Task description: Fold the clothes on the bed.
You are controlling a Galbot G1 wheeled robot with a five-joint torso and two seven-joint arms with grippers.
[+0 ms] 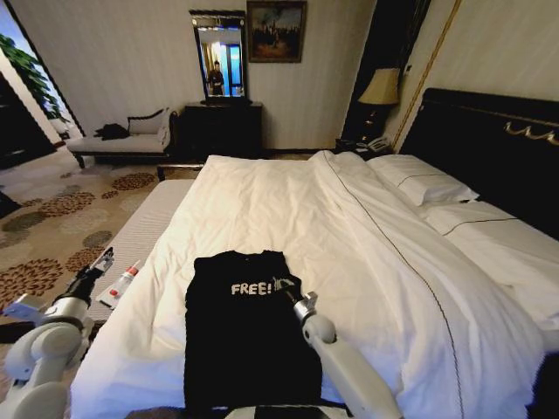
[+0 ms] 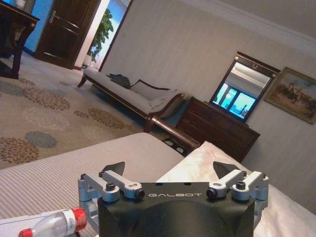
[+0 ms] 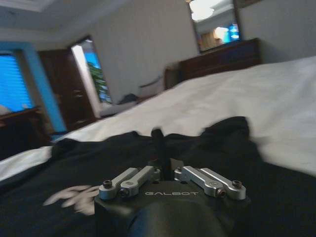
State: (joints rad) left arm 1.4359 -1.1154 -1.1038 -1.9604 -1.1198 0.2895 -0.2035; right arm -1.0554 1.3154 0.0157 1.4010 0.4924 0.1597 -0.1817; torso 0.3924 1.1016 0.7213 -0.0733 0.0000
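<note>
Black T-shirt (image 1: 244, 336) flat on white bed (image 1: 367, 262) near foot edge — lettering up, collar toward headboard. Right claw (image 1: 284, 285) on chest print, fingers pressed together, nothing visibly gripped. Left claw (image 1: 104, 259) off bed's left edge, fingers spread, empty — small bottle (image 1: 122, 283) beside it.

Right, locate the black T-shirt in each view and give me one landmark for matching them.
Head view: the black T-shirt lies flat on the bed's near end, with the right gripper over its chest lettering.
Left wrist view: not in this picture; the left gripper points across the room.
Right wrist view: it spreads under and beyond the gripper, dark against the white duvet.
Shared landmark: the mirror above the dark dresser.
</note>
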